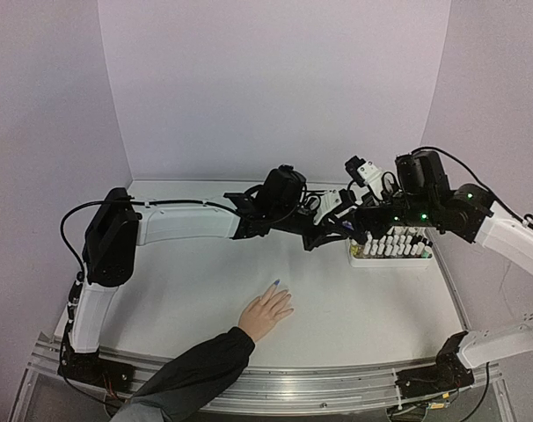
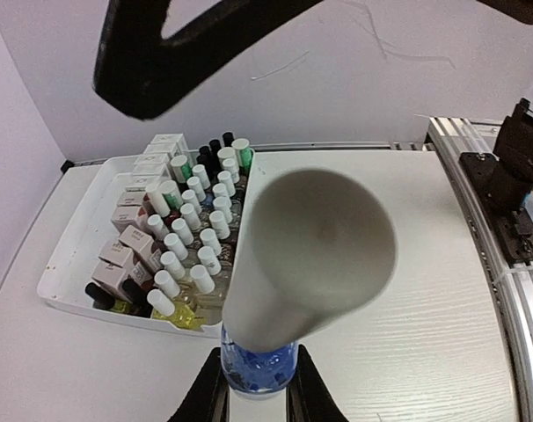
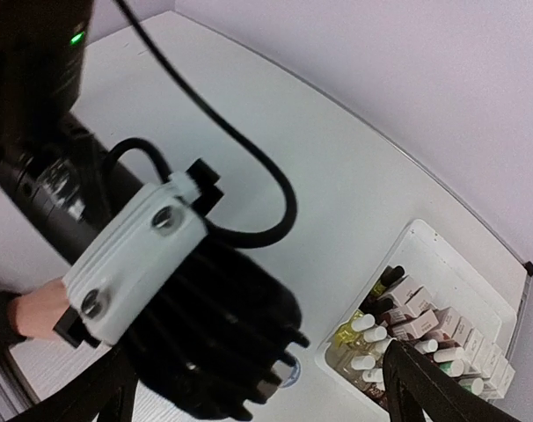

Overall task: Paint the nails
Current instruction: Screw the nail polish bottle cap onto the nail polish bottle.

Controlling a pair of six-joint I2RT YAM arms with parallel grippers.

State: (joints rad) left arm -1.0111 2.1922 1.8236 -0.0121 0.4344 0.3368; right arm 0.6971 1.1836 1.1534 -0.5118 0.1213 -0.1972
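A light-skinned hand in a dark sleeve lies flat on the table near the front. One of the nails shows blue; the other nails are too small to make out. My left gripper hangs above the table's back right and is shut on a blue polish bottle, whose white cap points at the wrist camera. My right gripper is close beside it, with its jaws wide open. In the right wrist view the right gripper straddles the left gripper's black body, gripping nothing.
A white tray packed with several polish bottles and small boxes stands at the back right, just beside both grippers. The tray lies to the right of the held bottle. An aluminium rail runs along the front edge.
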